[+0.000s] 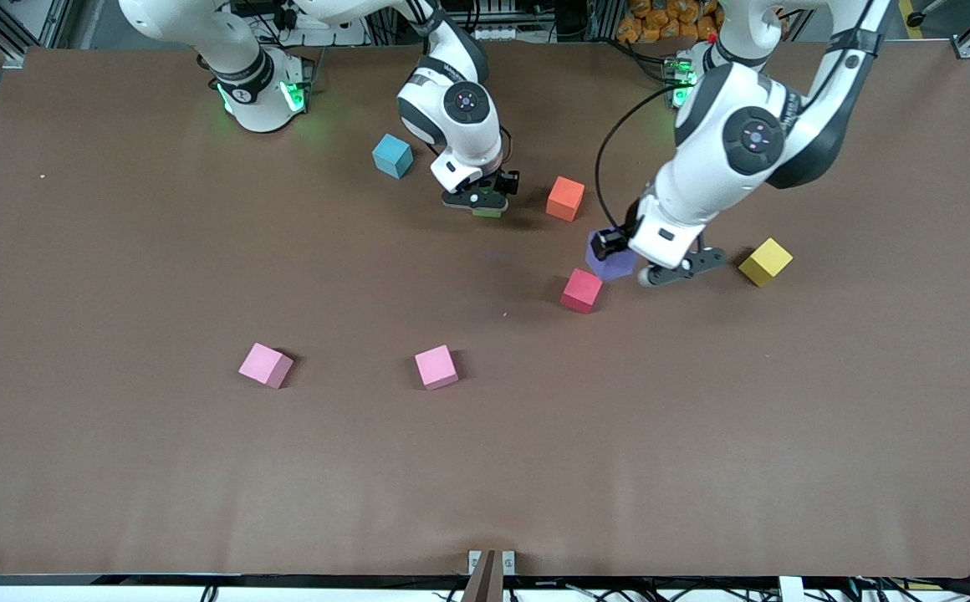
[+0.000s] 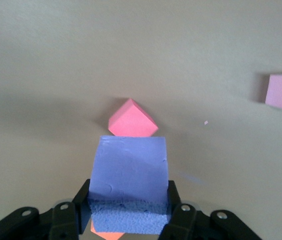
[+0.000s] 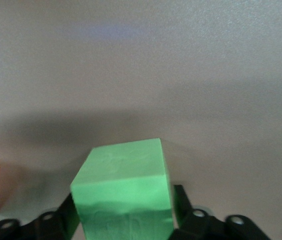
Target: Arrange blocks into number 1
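No figure 1 is formed yet; the blocks lie scattered on the table (image 1: 117, 468). The left gripper (image 2: 131, 212) is clamped on the purple block (image 2: 129, 175), held over the table beside the red block (image 1: 581, 290). The right gripper (image 3: 123, 220) brackets the green block (image 3: 123, 192); whether it grips cannot be determined. Two pink blocks (image 1: 266, 364) (image 1: 436, 367) lie nearest the camera, untouched

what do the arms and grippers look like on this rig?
Both arms are glossy white shells with black joint bands and round dark joint caps; green lights glow near the bases. A black cable loops along the left arm. The left gripper and right gripper are black, with two fingers.
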You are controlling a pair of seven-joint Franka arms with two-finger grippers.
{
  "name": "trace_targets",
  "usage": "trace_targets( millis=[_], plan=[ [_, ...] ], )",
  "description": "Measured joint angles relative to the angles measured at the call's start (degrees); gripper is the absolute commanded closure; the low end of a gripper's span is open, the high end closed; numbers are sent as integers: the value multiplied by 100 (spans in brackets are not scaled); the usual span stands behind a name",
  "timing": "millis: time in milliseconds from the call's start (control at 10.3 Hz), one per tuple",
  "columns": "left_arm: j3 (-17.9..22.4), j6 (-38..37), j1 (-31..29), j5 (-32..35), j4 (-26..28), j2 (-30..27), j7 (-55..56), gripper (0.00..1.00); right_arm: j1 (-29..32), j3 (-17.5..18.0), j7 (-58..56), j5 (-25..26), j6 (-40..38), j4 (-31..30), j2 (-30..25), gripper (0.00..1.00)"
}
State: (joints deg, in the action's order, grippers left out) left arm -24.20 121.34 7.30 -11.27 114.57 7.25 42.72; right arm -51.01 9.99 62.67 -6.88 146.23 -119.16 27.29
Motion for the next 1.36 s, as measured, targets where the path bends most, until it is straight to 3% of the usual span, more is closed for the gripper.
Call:
trace_targets(
  millis=[585,974,1364],
  plan=[
    [6,-3,90,3,-3,49,10,40,206,-8,-81,7,43,60,-270,0],
    [-1,-20,169,5,-16,201,10,40,1078,-34,-1096,14,-457,71,-836,0],
    [-21,-11,990,450,-405,986,687,40,2063,-320,-2418,50,-659,252,-920,0]
  ],
)
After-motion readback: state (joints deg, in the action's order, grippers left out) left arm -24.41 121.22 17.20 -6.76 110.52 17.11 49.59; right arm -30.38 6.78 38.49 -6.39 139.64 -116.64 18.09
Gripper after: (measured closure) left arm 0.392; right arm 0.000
